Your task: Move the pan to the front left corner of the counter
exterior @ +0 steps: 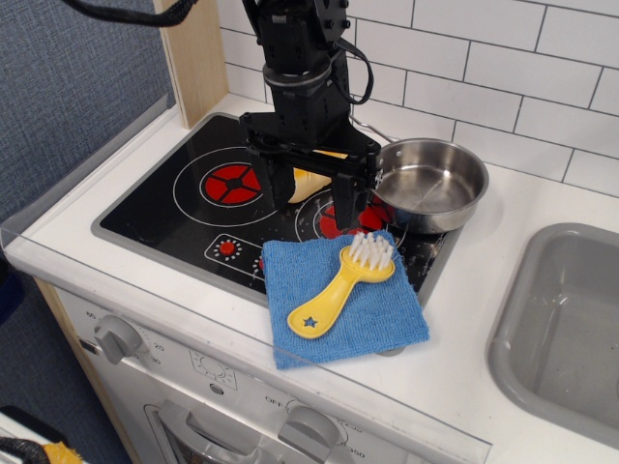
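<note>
Pan (pixel 432 184): round, shiny steel, shallow, empty; toward tabletop (pixel 464 387) back edge. Gripper (pixel 313 193) jaws spread, beside pan rim.

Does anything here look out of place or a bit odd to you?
A blue cloth lies skewed over the stovetop's front corner, partly covering a burner, with a yellow brush on it. The pan overhangs the stovetop's right edge. Nothing looks spilled or broken.

Your robot arm (pixel 295 58) is all black: blocky square segments, a black cable looped beside it, and a gripper (pixel 314 193) with two flat black fingers (pixel 346 198).
</note>
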You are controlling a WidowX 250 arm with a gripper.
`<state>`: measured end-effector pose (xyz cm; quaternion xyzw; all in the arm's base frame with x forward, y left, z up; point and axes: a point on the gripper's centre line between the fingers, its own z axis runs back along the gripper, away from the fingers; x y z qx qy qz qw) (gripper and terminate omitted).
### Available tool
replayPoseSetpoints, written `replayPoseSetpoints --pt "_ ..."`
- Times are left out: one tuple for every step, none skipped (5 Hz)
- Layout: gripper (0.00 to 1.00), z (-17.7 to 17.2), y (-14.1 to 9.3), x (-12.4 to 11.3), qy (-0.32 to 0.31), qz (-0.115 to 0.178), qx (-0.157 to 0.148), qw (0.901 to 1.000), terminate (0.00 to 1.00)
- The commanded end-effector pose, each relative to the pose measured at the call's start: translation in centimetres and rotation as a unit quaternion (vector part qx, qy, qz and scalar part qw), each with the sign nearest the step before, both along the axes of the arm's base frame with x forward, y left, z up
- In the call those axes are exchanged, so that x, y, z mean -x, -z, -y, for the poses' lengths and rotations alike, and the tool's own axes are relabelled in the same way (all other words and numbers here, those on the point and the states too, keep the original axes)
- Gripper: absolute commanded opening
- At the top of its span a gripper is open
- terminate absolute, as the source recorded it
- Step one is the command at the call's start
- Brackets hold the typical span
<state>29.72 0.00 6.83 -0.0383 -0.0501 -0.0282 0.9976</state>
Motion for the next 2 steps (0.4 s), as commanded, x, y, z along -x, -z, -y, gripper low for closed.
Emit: replayPoseSetpoints --pt "1.00 0.0 0.0 0.0 0.000 0.000 0.000 1.0000 0.00" --pt "1.00 3.0 0.5 -2.4 0.016 0.008 -0.010 0.9998 0.00"
